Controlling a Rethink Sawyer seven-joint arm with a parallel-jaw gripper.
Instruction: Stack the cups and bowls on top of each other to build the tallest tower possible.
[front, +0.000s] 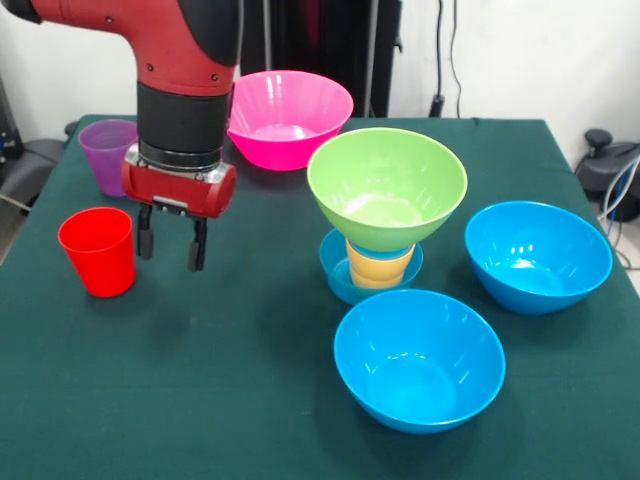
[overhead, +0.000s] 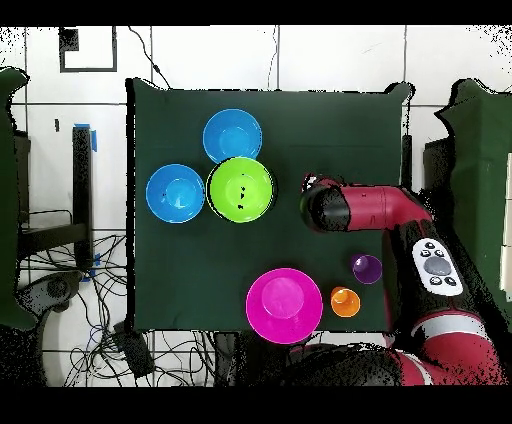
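A dark green cloth covers the table (front: 250, 400) from edge to edge. Behind it stands a white wall (front: 500, 50) with black cables (front: 440, 50) hanging down. From overhead, the floor (overhead: 200, 60) is pale tile (white squares, dark seams), and a tangle of cords (overhead: 130, 340) lies off one corner.

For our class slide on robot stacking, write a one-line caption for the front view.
Open gripper hovers beside the red cup; green bowl tops a yellow-orange cup in a small blue bowl.
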